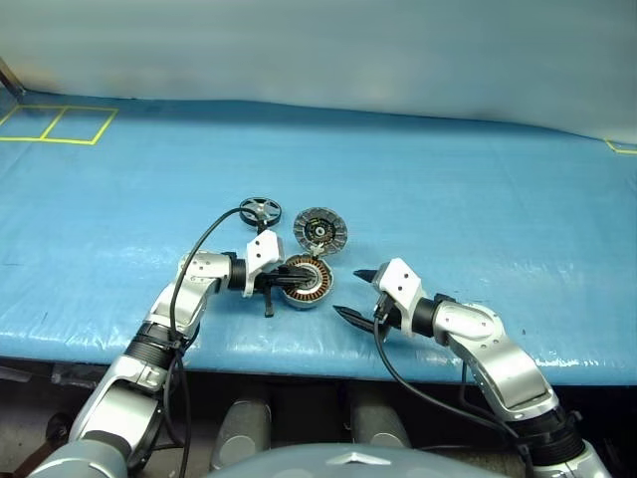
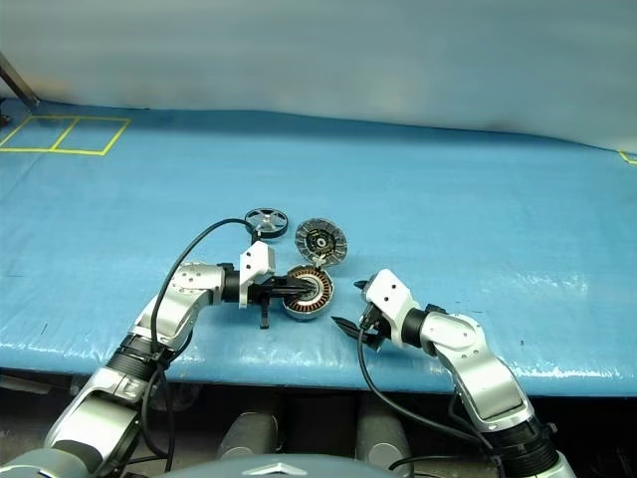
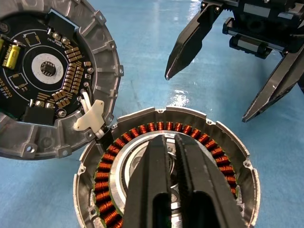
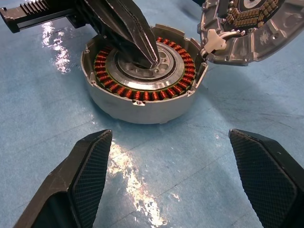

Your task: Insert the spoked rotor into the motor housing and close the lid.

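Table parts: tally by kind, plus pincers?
Rotor: 1
Housing: 1
Lid: 1, open
Pincers: 2, left pincer shut over the housing centre, right pincer open beside it
Total: 5

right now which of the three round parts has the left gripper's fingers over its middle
The motor housing, the one ringed with copper windings. The left gripper is shut over its silver centre. The lid and spoked rotor lie farther back.

Evenly bright from overhead; white glare patches on the glossy blue table cover point(image 4: 137, 185); sharp throughout, shadows faint.
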You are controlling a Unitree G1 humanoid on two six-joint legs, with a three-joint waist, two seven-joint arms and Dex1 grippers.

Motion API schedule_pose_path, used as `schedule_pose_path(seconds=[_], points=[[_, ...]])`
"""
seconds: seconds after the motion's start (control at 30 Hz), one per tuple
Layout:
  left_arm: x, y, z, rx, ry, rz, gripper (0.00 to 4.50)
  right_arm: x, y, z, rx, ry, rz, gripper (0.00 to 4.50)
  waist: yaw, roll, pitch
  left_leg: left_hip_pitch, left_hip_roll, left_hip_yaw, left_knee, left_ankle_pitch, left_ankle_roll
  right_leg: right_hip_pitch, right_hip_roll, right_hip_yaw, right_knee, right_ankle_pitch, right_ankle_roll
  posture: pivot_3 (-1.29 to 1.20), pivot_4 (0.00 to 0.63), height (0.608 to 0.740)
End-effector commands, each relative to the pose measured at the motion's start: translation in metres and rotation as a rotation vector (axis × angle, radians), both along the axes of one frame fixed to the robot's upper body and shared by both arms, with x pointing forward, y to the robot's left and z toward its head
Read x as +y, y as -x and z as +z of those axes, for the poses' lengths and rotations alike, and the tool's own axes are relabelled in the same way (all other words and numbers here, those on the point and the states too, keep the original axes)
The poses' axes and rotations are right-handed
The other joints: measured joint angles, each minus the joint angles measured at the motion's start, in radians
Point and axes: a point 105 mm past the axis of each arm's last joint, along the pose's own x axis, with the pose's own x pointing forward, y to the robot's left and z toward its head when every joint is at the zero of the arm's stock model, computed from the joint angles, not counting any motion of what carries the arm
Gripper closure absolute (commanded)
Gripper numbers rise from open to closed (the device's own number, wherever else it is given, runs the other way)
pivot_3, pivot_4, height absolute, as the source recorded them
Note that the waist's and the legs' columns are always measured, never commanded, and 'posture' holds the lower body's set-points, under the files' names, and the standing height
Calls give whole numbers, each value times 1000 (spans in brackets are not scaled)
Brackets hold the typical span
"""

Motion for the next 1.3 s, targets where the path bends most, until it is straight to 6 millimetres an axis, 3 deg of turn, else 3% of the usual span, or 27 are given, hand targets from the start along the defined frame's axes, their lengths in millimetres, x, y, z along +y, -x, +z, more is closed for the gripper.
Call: schedule_pose_path(seconds=[0.03, 0.73, 1.0, 1.3], points=[[-1, -1, 11, -28, 30, -3, 4487, 2, -1, 7, -33, -10, 6, 341, 0, 0, 0, 0, 0, 0, 0, 0, 0, 0, 0, 0, 0, 0, 0, 0, 150, 740], [7, -5, 18, -10, 77, 52, 4487, 3, -2, 5, -34, -1, 8, 341, 0, 0, 0, 0, 0, 0, 0, 0, 0, 0, 0, 0, 0, 0, 0, 0, 150, 740], [2, -3, 16, 7, 78, 29, 4487, 3, -2, 4, -37, 6, 5, 341, 0, 0, 0, 0, 0, 0, 0, 0, 0, 0, 0, 0, 0, 0, 0, 0, 150, 740], [-1, 2, 0, 16, -34, -1, 4487, 4, -1, 3, -39, 6, 5, 341, 0, 0, 0, 0, 0, 0, 0, 0, 0, 0, 0, 0, 0, 0, 0, 0, 150, 740]])
